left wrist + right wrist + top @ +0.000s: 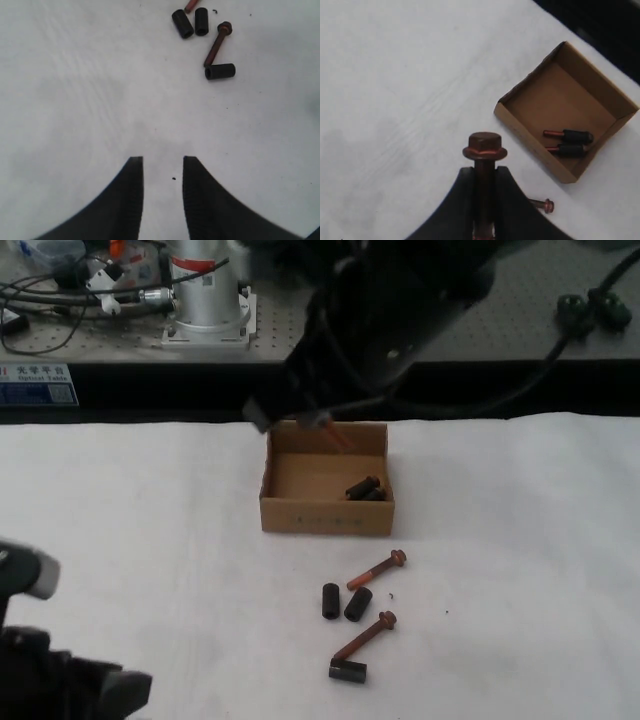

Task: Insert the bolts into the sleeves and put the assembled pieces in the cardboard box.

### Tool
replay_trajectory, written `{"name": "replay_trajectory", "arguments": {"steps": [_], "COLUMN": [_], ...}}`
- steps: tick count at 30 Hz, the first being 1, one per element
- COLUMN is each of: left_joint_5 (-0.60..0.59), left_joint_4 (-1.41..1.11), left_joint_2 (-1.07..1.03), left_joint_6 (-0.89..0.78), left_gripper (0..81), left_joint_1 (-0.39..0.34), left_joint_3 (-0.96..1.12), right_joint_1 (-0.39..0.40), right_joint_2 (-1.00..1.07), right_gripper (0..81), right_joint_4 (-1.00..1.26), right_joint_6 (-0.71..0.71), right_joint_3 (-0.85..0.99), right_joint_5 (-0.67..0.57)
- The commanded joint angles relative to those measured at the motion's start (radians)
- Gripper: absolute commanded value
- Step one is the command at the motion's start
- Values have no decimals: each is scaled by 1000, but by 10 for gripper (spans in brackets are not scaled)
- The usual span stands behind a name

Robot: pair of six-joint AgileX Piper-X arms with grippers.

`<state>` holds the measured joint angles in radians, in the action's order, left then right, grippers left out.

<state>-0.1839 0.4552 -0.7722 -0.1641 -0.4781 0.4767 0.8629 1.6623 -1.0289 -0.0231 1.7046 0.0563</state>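
Two assembled pieces (365, 488) lying in cardboard box (327, 518). You're gripping bolt (484, 150) in right jaws; left jaws gaping narrowly, empty. Three sleeves (330, 600), two loose bolts (377, 570) waiting on counter (150, 540).

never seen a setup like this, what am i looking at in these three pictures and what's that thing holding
This is a robot with two arms, each ending in a two-fingered gripper. The high view looks down over the bench. The other two pictures come from cameras on the wrists, so the dark prongs there are gripper fingers. The right gripper is shut on a copper-coloured bolt, its head past the fingertips. The left gripper is open and empty above the white cloth. On the cloth sits a cardboard box with two assembled pieces inside. Near it lie two loose bolts and three black sleeves.
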Motion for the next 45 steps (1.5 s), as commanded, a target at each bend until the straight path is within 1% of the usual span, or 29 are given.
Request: {"name": "replay_trajectory", "arguments": {"steps": [1,6,9,12,15,19,22,25,29,32,35,37,40,41,45], "left_joint_5": [-8,-50,-61,-68,-77,-76,-72,-30,-21,17,44,73,79,85,114], "left_joint_4": [-65,-98,-98,-98,-122,-178,-213,-260,-281,-281,-281,-278,-278,-275,-213], "left_joint_2": [-44,-173,-248,-313,-365,-411,-450,-497,-581,-663,-751,-803,-873,-897,-987], "left_joint_6": [-31,-45,-45,-45,-45,-109,-129,-159,-203,-203,-203,-201,-201,-201,-201], "left_gripper": [199,155,147,147,147,147,147,147,147,150,181,233,326,338,338], "left_joint_1": [0,0,0,0,0,-2,-22,-67,-120,-148,-160,-162,-162,-162,-162], "left_joint_3": [43,134,187,228,256,259,259,261,304,363,435,476,527,546,629], "right_joint_1": [-5,-5,-5,-5,-5,-5,-5,-5,-5,-5,-5,-5,-5,-5,-5], "right_joint_2": [-52,-149,-228,-331,-455,-635,-788,-929,-1088,-1182,-1267,-1310,-1351,-1360,-1371], "right_gripper": [28,28,30,30,30,30,30,30,30,30,30,30,30,30,30], "right_joint_4": [-6,-6,-1,27,107,224,258,258,255,254,228,205,174,166,159], "right_joint_6": [-1,-10,-16,-16,-13,39,82,109,143,145,165,167,196,197,198], "right_joint_3": [8,-9,-77,-201,-370,-578,-706,-812,-908,-960,-998,-1017,-1042,-1048,-1061], "right_joint_5": [1,1,1,1,1,22,62,101,113,113,113,113,113,113,113]}}
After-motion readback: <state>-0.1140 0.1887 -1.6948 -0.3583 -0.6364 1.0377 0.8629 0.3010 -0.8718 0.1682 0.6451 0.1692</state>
